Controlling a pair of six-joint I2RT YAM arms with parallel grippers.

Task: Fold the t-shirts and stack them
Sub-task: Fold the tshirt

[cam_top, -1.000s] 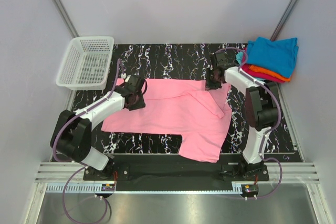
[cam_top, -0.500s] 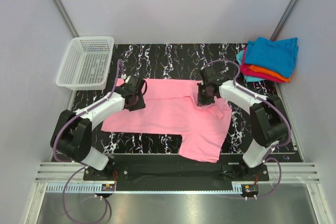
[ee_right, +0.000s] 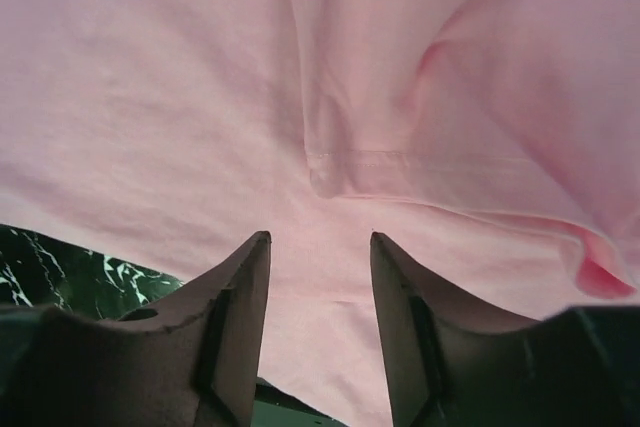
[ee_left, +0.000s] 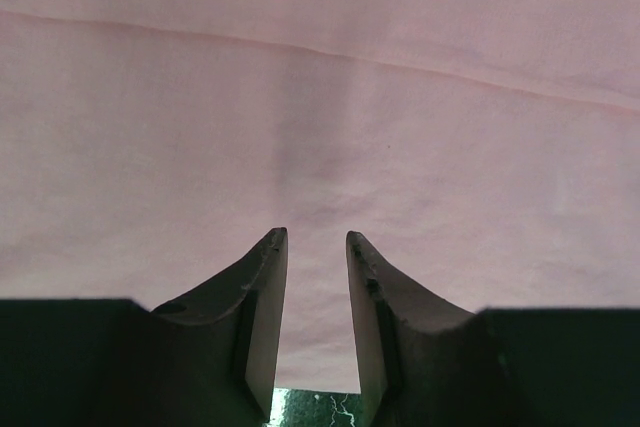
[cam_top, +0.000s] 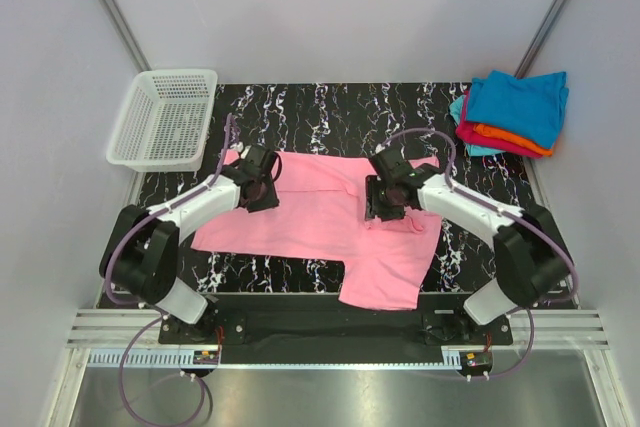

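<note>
A pink t-shirt [cam_top: 320, 222] lies spread across the middle of the black marbled bench [cam_top: 330, 107], its long side running left to right. One flap of it reaches toward the near edge, right of centre. The cloth is mostly flat on the left. On the right it is rumpled, with a loose fold lying over the body.

The left tool [cam_top: 266, 189] is over the middle of the shirt's left part. In the left wrist view its fingers [ee_left: 262, 297] stand only a narrow slot apart. Pink cloth runs up into that slot, but the tool is holding nothing, and a sliver of bench shows just below the hem.

The right tool [cam_top: 378, 205] is open above the shirt right of centre, at the fold. Its fingers [ee_right: 240, 307] are set a little wider, with pink cloth between and beyond them. A stitched hem crosses just past the tips, and a strip of bench shows at the left. This tool does not bite the cloth, but whether it presses on it, I cannot tell from this angle.

A stack of folded t-shirts [cam_top: 512, 112] rests at the far right corner, teal-blue on top with orange and magenta edges showing beneath. It is well apart from the pink one. A white mesh basket [cam_top: 130, 122] stands at the far left corner, near the left arm but not touching the shirt.
</note>
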